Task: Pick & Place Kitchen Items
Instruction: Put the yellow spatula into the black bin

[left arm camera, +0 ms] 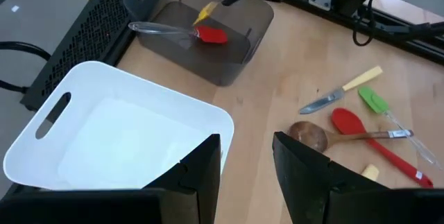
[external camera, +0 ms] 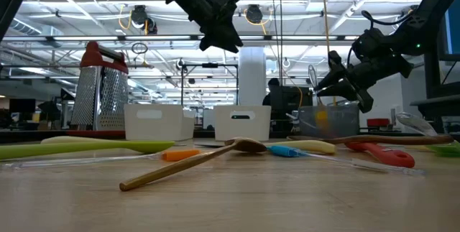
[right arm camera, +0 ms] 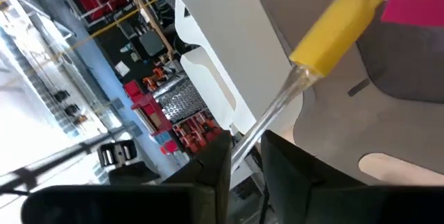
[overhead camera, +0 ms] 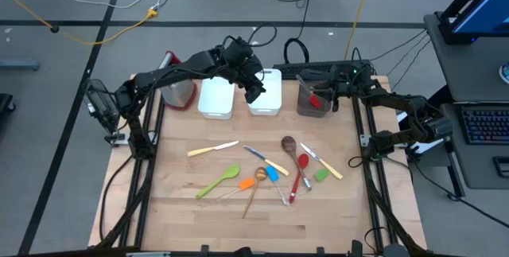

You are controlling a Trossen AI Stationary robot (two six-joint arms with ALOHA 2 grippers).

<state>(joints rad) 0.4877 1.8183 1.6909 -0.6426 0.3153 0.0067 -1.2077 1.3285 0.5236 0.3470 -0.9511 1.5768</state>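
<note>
My right gripper (overhead camera: pixel 324 91) is over the grey container (overhead camera: pixel 312 102) at the table's far right. It is shut on a spatula with a yellow head (right arm camera: pixel 347 23) and a clear handle. A red-headed spatula (left arm camera: pixel 211 35) lies inside the container. My left gripper (left arm camera: pixel 246 168) is open and empty, above the near rim of the right white bin (overhead camera: pixel 265 91). Several utensils lie flat on the table: a cream-handled knife (overhead camera: pixel 213 149), a green spatula (overhead camera: pixel 219 181), an orange spatula (overhead camera: pixel 245 185), wooden spoons (overhead camera: pixel 290 147), a blue spatula (overhead camera: pixel 273 173) and a red spoon (overhead camera: pixel 301 173). My right gripper pinches the spatula's clear handle (right arm camera: pixel 267 123) between its two fingers. The handle runs slantwise across the fingertips. The spatula slants down from the gripper, with its yellow head (left arm camera: pixel 206 12) inside the grey container. Whether the head touches the container's floor, I cannot tell.
A second white bin (overhead camera: pixel 215 98) stands left of the first. A metal box grater with a red top (external camera: pixel 100 92) stands at the far left. A second knife (overhead camera: pixel 322 161) and a small green spatula (overhead camera: pixel 321 175) lie right of the red spoon. Bare wood shows along the near edge.
</note>
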